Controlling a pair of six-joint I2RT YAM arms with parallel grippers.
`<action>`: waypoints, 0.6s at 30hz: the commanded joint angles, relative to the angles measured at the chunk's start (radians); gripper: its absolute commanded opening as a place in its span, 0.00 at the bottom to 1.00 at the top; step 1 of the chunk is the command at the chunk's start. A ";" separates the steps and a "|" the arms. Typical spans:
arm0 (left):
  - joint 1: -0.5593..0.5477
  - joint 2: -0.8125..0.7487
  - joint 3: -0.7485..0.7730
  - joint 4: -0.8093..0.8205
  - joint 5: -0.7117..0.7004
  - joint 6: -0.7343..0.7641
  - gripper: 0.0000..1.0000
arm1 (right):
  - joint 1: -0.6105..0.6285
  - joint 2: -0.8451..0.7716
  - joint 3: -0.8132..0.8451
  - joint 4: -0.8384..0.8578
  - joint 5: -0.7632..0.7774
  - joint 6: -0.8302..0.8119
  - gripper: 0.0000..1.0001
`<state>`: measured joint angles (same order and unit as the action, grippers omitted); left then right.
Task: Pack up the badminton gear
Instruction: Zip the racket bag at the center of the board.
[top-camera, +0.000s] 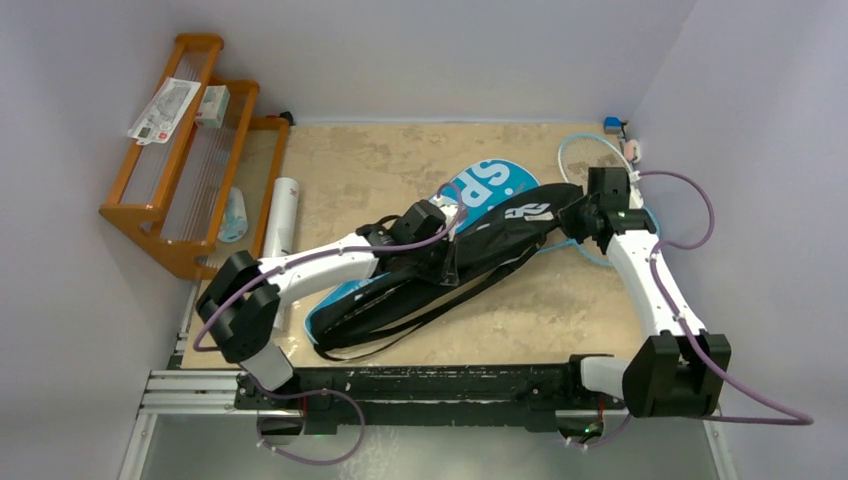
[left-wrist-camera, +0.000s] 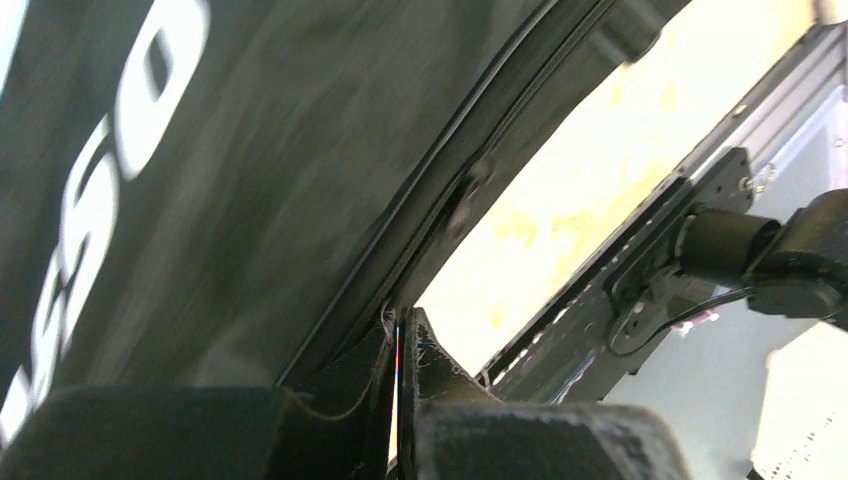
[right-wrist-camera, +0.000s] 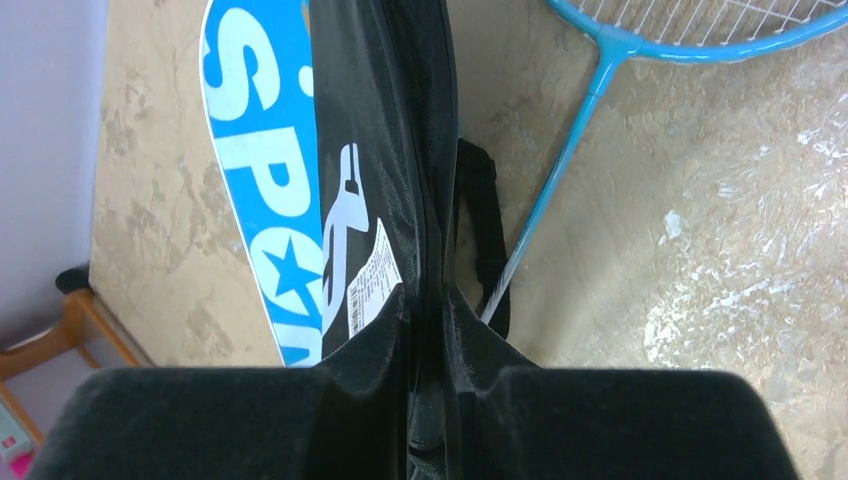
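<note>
The black cover lies diagonally across the blue "SPORT" cover in the middle of the table. My left gripper is shut at the black cover's lower edge; in the left wrist view the fingertips pinch by the piped edge of the cover. My right gripper is shut on the cover's far right end, with black fabric between its fingers. The light-blue racket lies under the right arm, its shaft beside the cover. A white tube lies at the left. The black racket and shuttlecocks are not visible.
The orange wooden rack stands at the far left with packets on top. The black cover's straps trail toward the near edge. The blue cover also shows in the right wrist view. A metal rail runs along the near edge.
</note>
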<state>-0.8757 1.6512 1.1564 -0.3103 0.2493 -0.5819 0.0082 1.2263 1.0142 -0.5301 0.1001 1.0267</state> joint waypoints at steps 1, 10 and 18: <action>0.022 -0.118 -0.053 -0.109 -0.066 0.037 0.00 | -0.004 0.026 0.066 0.040 0.088 0.054 0.06; 0.042 -0.272 -0.117 -0.172 -0.102 0.030 0.00 | -0.004 0.133 0.142 0.059 0.042 0.103 0.04; 0.038 -0.305 -0.231 0.152 0.090 -0.094 0.21 | -0.004 0.081 0.081 0.104 -0.016 0.094 0.05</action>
<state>-0.8371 1.3647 0.9802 -0.3607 0.2405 -0.5930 0.0071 1.3655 1.1069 -0.4969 0.1040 1.0813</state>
